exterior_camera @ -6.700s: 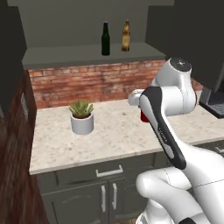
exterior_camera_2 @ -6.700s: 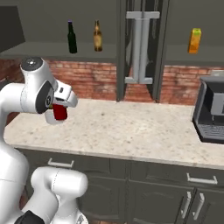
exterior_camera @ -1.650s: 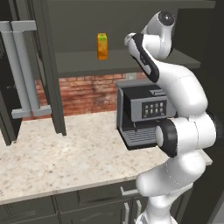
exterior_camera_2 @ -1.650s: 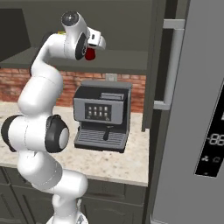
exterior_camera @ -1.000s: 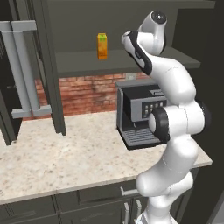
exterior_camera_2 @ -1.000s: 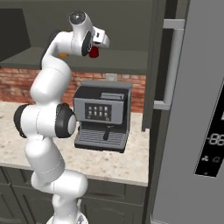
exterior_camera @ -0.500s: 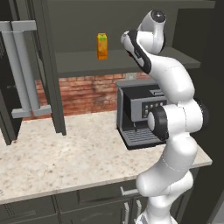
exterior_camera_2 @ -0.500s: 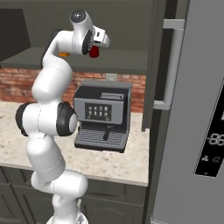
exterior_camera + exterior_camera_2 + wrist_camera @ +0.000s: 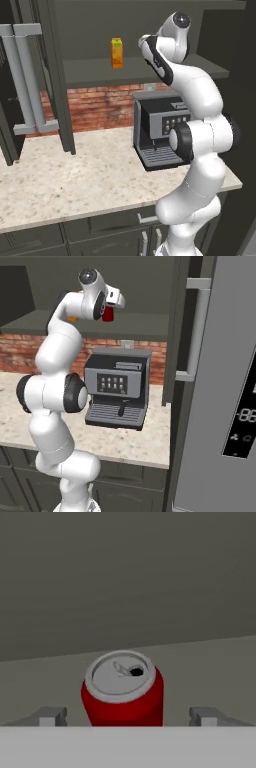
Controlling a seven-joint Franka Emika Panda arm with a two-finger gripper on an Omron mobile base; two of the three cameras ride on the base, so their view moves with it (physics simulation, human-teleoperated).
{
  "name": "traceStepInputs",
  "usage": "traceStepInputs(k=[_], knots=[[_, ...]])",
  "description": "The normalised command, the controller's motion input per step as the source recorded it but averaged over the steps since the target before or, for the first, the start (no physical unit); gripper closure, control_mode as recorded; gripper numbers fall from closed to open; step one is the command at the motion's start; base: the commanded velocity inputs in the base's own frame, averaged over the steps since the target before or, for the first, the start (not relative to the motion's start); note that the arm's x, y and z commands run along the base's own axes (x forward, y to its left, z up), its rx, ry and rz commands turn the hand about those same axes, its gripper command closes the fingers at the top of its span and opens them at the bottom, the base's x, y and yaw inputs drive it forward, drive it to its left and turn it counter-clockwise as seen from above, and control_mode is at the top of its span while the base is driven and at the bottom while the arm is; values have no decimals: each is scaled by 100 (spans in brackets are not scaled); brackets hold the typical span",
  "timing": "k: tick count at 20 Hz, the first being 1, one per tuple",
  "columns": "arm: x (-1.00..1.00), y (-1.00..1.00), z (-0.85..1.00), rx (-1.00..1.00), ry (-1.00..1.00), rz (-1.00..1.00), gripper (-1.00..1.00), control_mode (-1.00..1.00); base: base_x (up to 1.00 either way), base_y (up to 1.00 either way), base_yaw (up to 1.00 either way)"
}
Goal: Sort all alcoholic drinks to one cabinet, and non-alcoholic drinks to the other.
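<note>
Red soda can (image 9: 122, 694) with a silver top. Orange juice carton (image 9: 117, 53) with a green top. Grey shelf (image 9: 100, 72), red brick wall (image 9: 95, 107), speckled beige table (image 9: 75, 185), black-and-grey coffee machine (image 9: 116, 387), white arm (image 9: 200, 130).

Dark cabinets (image 9: 150, 30) above a red brick backsplash (image 9: 95, 107), a speckled stone counter (image 9: 75, 185) and a grey fridge (image 9: 225, 406).

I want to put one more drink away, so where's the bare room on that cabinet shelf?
The shelf is bare from the orange juice carton left to the cabinet frame. Crowded spot: the right part, where the open gripper flanks the red soda can.
</note>
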Motion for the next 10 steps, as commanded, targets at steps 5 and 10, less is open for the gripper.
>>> traceStepInputs(k=[5, 10], knots=[[-66, 2, 0, 0, -12, 0, -100, -100, 0, 0, 0], [-100, 20, -5, 0, -2, 0, -100, -100, 0, 0, 0]])
